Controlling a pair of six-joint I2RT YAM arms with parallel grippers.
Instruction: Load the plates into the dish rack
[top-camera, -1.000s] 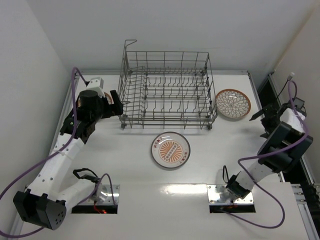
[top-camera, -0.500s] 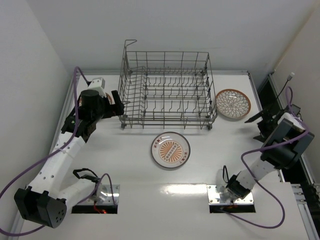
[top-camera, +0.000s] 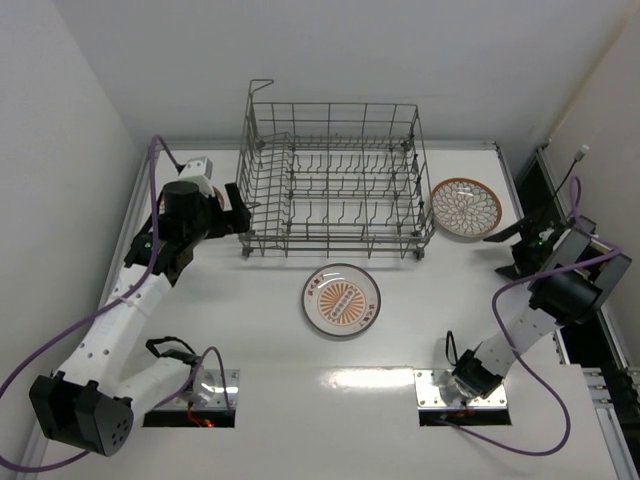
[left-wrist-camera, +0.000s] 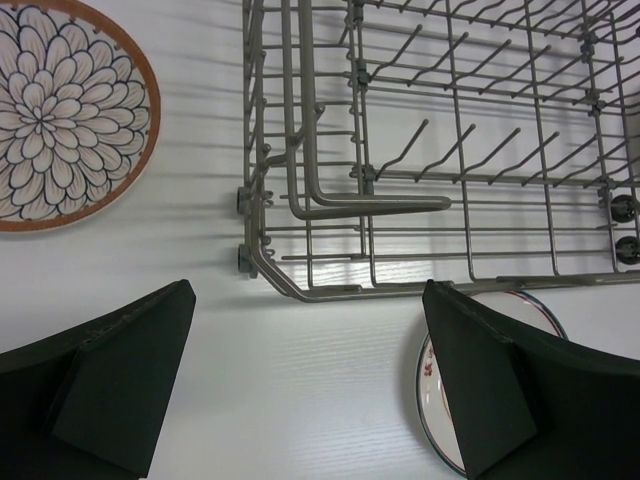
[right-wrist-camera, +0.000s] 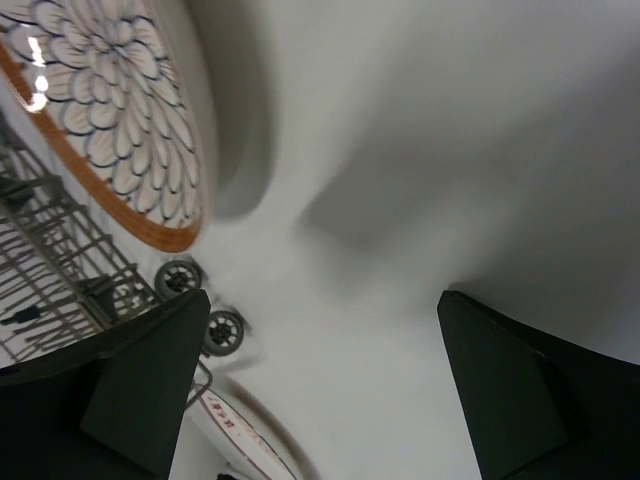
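Left pincer (left-wrist-camera: 308, 295) and right pincer (right-wrist-camera: 322, 300) both gape (fingers (left-wrist-camera: 110, 380) wide apart), angled downward.

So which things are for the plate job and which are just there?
For the job: large grey wire dish rack; round white plate with sunburst centre in front of it; round white petal-pattern plate on its right; matching petal-pattern plate on its left.

Just there: purple cables; silver metal base plates.
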